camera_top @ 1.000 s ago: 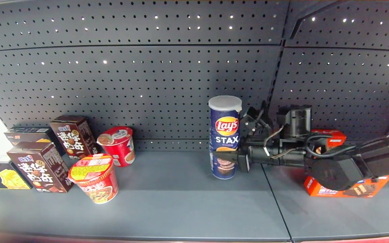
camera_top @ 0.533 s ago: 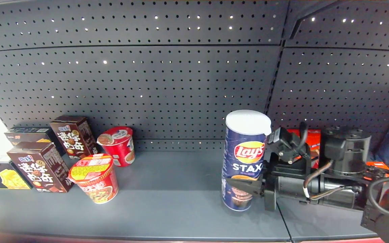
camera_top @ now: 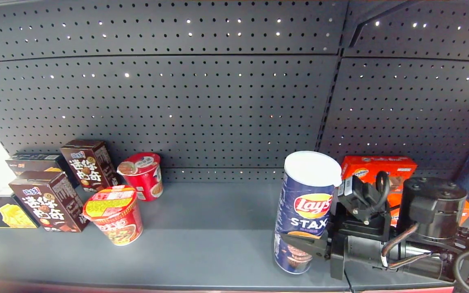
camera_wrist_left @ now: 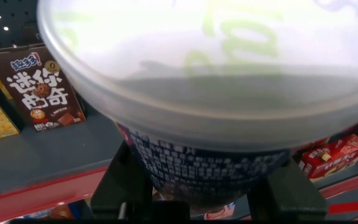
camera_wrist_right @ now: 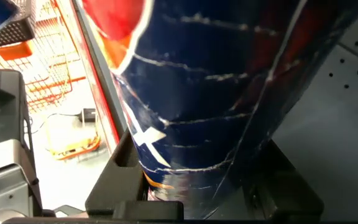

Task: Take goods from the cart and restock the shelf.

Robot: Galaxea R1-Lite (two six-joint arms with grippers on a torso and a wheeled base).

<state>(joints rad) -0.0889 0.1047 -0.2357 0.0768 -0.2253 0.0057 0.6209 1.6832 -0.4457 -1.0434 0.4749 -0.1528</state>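
Apparently in the placing step, not yet finished. Grips a chips can [camera_top: 305, 211] with the right gripper [camera_top: 299, 244], fingers closed on the lower part of its body. Holds it near the front edge of the shelf [camera_top: 202, 244], right of the middle, close by the seam between the two boards and in front of the orange boxes [camera_top: 381, 167] at the back right. Cannot tell whether the base rests on the shelf or hangs just above it.

Stands close to upright: long axis near vertical, white lid up, base down, label turned to the front. Leans slightly at the top toward the right end of the shelf, though perhaps only by the angle of view.

Clamps a dark-blue lidded container [camera_wrist_left: 204, 168] in the left gripper [camera_wrist_left: 197, 199], fingers shut on its sides, low before the shelf's red front lip.

Next, most likely: settle the can's base flat near the edge, spread the fingers, then draw away level. Calls for care, being tall, narrow and easily tipped.
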